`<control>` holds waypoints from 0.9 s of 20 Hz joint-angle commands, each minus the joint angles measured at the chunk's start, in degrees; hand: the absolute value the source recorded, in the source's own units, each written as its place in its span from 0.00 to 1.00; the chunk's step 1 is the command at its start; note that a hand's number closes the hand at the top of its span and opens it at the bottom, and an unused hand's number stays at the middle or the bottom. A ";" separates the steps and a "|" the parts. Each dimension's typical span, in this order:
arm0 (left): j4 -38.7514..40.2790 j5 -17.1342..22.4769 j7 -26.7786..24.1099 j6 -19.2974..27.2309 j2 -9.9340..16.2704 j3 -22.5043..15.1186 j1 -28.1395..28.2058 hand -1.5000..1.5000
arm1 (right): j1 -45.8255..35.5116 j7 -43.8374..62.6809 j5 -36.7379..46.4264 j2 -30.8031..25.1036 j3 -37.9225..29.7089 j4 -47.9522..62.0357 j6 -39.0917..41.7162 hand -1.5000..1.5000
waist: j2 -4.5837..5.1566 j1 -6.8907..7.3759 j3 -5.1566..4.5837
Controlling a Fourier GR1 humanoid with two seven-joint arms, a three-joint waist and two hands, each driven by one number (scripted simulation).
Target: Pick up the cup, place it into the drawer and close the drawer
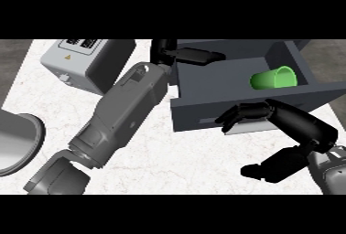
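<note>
With the small green plastic cup (274,78) lying on its side inside the open dark grey drawer (202,77), your right hand (283,119) curls empty-fingered against the drawer front, your left hand (191,55) rests, fingers straight, at its rear edge, so closing remains: push inward.

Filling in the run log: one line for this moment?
cup: on its side in open drawer | left hand: on drawer's back-left edge | right hand: fingers curled at drawer front, by handle
</note>
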 commanded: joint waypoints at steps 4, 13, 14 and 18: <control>-0.29 1.39 -3.75 -2.89 0.00 1.68 2.63 0.00 | 2.34 -5.65 20.31 1.65 5.67 8.94 -8.35 0.00 | -0.56 5.77 0.01; -5.26 2.24 -4.64 -3.94 0.62 2.98 7.90 0.00 | -5.76 -19.05 34.08 5.56 11.40 40.69 -16.80 1.00 | -0.53 9.25 0.08; -5.58 1.83 -5.74 -6.88 3.04 2.77 9.95 0.00 | -8.44 -18.68 34.18 6.36 10.51 44.26 -17.00 1.00 | -0.44 9.57 0.06; -10.46 2.26 -2.53 -8.61 4.89 1.88 14.55 0.00 | -13.99 -23.31 35.27 8.02 6.93 56.21 -22.55 1.00 | -0.65 11.85 0.14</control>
